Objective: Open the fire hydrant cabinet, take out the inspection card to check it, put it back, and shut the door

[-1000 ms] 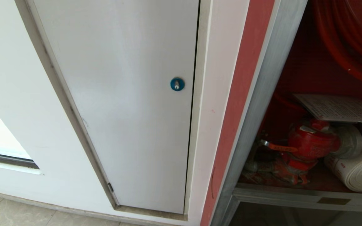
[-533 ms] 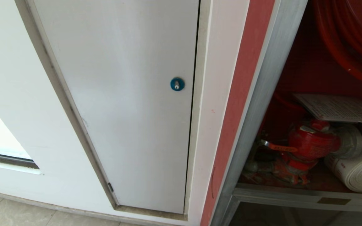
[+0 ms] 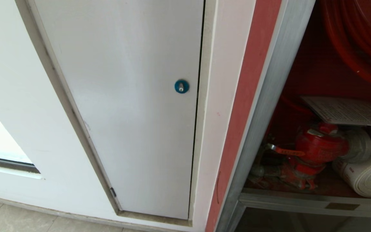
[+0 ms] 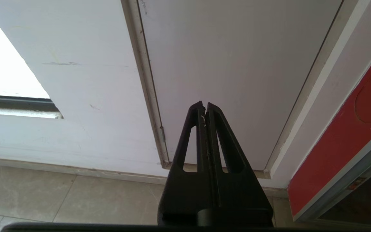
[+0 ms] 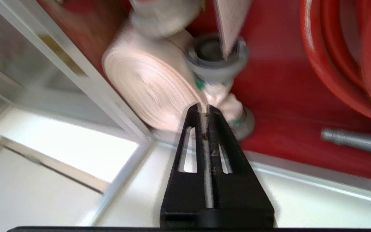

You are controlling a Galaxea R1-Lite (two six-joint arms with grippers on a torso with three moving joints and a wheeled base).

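The fire hydrant cabinet [image 3: 269, 96] stands open at the right of the head view, grey-framed and red inside. The inspection card [image 3: 346, 111], a white printed sheet, rests on top of the red hydrant valve [image 3: 317, 145]. The right wrist view catches the card [image 5: 232, 22] edge-on. My right gripper [image 5: 204, 109] hovers at the cabinet's lower front edge, pointing at the white rolled hose [image 5: 153, 83]; its fingers stand a narrow slit apart with nothing between them. My left gripper [image 4: 204, 106] is shut and parked facing the white panel. The door is out of view.
A white wall panel [image 3: 124, 106] with a blue round lock [image 3: 181, 86] fills the left of the head view. A red hose reel [image 5: 349, 64] and a grey nozzle [image 5: 356, 141] sit inside the cabinet. A glass panel [image 5: 18, 67] lies below the cabinet sill [image 3: 301, 199].
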